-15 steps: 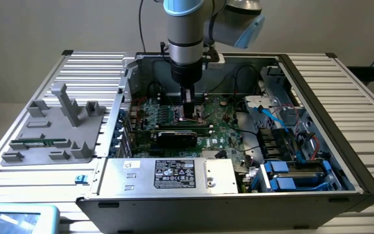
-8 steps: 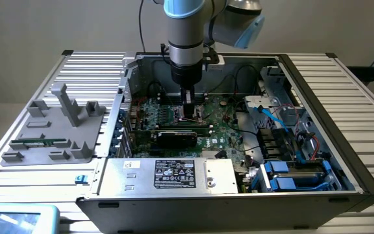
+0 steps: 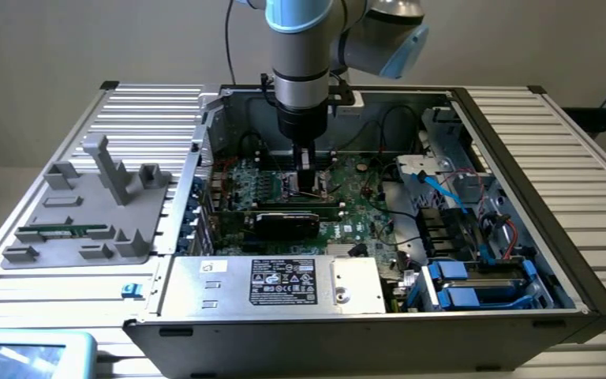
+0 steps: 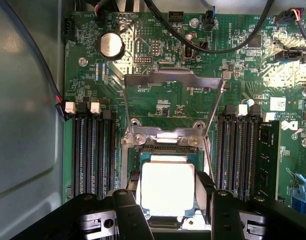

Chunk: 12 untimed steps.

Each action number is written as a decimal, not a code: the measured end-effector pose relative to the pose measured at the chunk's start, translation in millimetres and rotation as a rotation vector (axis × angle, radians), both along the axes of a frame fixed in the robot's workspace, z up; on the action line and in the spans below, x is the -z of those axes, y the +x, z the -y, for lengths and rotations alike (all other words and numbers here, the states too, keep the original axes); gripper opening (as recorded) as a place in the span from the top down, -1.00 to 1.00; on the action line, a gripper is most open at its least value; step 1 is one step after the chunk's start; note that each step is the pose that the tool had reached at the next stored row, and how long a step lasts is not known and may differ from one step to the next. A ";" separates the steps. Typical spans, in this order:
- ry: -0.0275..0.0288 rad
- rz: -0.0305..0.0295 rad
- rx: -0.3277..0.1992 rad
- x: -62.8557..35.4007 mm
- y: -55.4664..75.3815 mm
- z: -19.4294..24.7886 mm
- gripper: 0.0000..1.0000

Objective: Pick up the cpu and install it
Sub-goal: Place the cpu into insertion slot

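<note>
1. Now the arm reaches straight down into the open computer case (image 3: 334, 343). Its gripper (image 3: 309, 183) is low over the motherboard (image 3: 361, 207). The vertical approach presumably keeps it away from the cables and case walls.
2. In the wrist view the cpu (image 4: 168, 187) lies flat, silver top up, between the two black fingers (image 4: 128, 212). It is directly over the socket (image 4: 165, 150).
3. The jaws stand fairly wide, one against each opposite edge of the cpu. I read this as a grip on the chip by its sides, which keeps the fingers off its faces.
4. The load plate (image 4: 173, 81) is swung up and back on its hinge, so the socket opening is uncovered to receive the chip.
5. I cannot tell whether the cpu is seated in the socket or held just above it.
6. The memory slots (image 4: 92, 150) flank the socket on both sides, and the fingers come down in the lane between them.
7. A grey fixture (image 3: 72, 213) lies outside the case on the exterior view's left. It holds a green memory stick (image 3: 63, 232), well apart from the work.
</note>
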State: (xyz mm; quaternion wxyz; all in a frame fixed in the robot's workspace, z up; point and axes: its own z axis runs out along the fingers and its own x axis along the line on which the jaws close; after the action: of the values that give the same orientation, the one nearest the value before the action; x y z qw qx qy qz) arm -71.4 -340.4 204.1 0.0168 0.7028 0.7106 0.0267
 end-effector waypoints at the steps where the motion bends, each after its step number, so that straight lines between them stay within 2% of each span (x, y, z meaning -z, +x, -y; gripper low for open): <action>1: 0.0001 0.0001 0.000 0.1 0.0 0.0 -0.05; 12: 0.0011 0.0003 0.004 0.5 2.3 -0.7 -0.05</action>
State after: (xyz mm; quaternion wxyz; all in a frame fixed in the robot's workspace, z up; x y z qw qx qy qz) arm -69.0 -339.7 203.6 0.0166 0.7043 0.7092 0.0271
